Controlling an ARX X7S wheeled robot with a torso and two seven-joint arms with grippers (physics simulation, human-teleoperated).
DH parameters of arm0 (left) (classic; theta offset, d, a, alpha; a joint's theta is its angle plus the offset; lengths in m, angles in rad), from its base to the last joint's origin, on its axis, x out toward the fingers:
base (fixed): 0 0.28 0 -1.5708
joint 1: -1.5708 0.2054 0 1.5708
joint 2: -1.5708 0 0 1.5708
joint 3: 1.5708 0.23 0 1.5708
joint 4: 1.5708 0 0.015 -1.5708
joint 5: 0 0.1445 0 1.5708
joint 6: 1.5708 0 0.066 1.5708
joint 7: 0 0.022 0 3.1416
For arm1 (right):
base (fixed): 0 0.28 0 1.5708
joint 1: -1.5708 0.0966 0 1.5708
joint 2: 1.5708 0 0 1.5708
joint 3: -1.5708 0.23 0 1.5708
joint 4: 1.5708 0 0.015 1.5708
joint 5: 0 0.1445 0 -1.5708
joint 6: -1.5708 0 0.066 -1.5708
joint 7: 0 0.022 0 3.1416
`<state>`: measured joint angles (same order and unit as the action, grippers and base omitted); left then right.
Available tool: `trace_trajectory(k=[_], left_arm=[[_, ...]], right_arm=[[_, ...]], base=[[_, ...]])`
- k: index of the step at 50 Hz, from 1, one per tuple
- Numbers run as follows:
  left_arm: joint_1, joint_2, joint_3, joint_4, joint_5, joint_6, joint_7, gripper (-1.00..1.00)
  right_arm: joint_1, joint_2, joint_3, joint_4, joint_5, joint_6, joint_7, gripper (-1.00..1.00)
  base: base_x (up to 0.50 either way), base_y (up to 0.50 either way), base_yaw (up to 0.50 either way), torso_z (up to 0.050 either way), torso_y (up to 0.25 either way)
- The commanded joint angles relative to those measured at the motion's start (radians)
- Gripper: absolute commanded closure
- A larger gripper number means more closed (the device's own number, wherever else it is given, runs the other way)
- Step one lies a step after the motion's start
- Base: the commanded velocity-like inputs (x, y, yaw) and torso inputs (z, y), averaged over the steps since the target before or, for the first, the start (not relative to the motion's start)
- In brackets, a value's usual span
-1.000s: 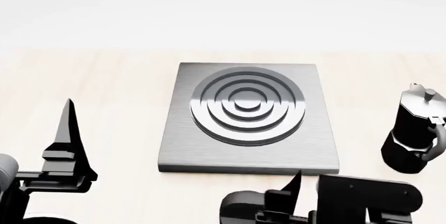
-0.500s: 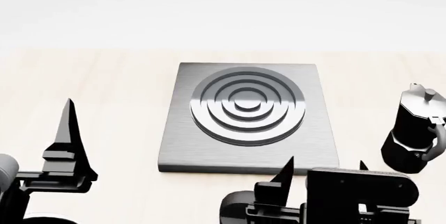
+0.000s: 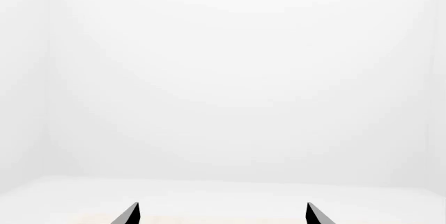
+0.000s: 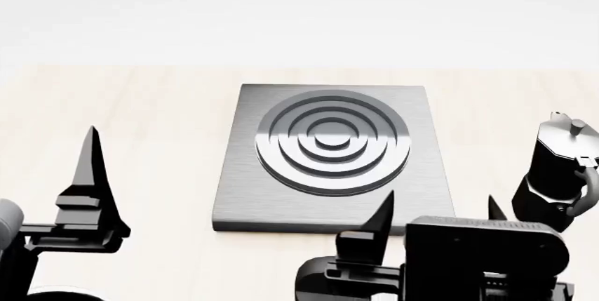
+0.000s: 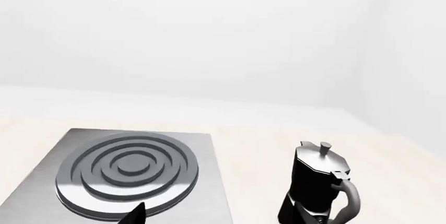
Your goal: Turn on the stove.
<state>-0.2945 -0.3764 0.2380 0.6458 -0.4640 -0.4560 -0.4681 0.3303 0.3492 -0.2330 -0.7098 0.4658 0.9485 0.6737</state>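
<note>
The stove (image 4: pixel 332 157) sits flat mid-table, rings up, and I can't spot its knob anywhere; my guess is it hides behind the right gripper (image 4: pixel 435 211) at the near edge. That gripper hovers right at that edge with fingers spread. The left gripper (image 3: pixel 219 214) hangs well off to the side, also spread, looking at blank wall. The moka pot (image 4: pixel 560 175) stands near the stove's right side. I'd find the knob first, then approach low and keep clear of the pot.
</note>
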Motion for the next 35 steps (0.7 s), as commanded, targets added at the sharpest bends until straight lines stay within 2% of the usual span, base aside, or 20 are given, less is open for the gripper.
trace_trajectory(k=[1, 35], left_arm=[[-0.009, -0.003, 0.000, 0.005, -0.008, -0.011, -0.006, -1.00], [-0.009, -0.012, 0.006, 0.010, -0.015, -0.009, -0.016, -1.00]], right_arm=[[0.018, 0.007, -0.020, -0.037, -0.007, 0.022, 0.018, -1.00], [0.066, 0.027, -0.075, -0.143, -0.017, 0.058, 0.051, -1.00]], base=[[0.00, 0.00, 0.00, 0.000, 0.000], [0.00, 0.00, 0.00, 0.000, 0.000]])
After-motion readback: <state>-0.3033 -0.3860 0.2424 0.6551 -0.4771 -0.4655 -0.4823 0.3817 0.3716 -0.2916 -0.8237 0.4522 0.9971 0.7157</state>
